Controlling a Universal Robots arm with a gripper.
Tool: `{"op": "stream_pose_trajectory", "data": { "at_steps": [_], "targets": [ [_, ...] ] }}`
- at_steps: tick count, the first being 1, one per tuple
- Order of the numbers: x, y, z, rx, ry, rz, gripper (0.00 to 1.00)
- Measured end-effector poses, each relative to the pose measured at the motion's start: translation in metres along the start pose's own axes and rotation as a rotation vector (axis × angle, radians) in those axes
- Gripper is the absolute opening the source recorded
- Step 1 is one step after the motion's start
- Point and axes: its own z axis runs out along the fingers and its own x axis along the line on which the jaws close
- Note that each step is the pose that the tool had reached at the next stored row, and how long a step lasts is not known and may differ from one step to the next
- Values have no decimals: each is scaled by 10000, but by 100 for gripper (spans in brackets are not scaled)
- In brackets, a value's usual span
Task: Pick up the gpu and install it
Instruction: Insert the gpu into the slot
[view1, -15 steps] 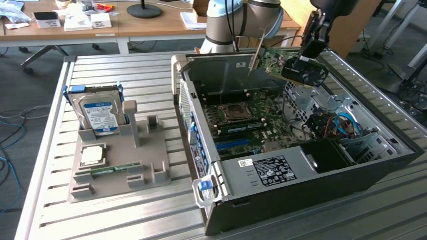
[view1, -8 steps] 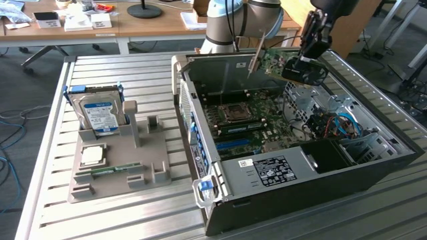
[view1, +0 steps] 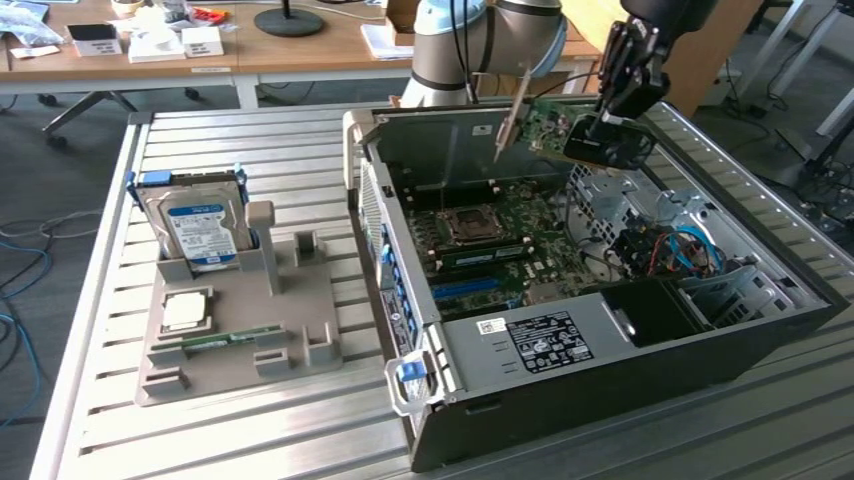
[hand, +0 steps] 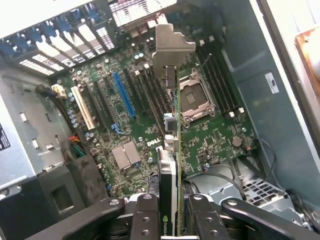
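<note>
The pincer, partly closed, clamps the gpu edge-on above the motherboard; in the exterior view it hangs at two o'clock of the CPU socket. Best to keep its edge parallel to the blue PCIe slot, card level.

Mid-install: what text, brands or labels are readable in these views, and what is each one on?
"DELL": printed on the motherboard.
"NVIDIA": on the gpu edge, where the claw grips it.
Too small to read: power supply label, hard drive label, case wall sticker.
</note>
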Motion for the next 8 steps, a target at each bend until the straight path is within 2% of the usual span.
{"op": "stream_pose_trajectory", "data": {
  "at_steps": [8],
  "targets": [
    [0, 0, 0, -14, 71, -928, 27]
  ]
}}
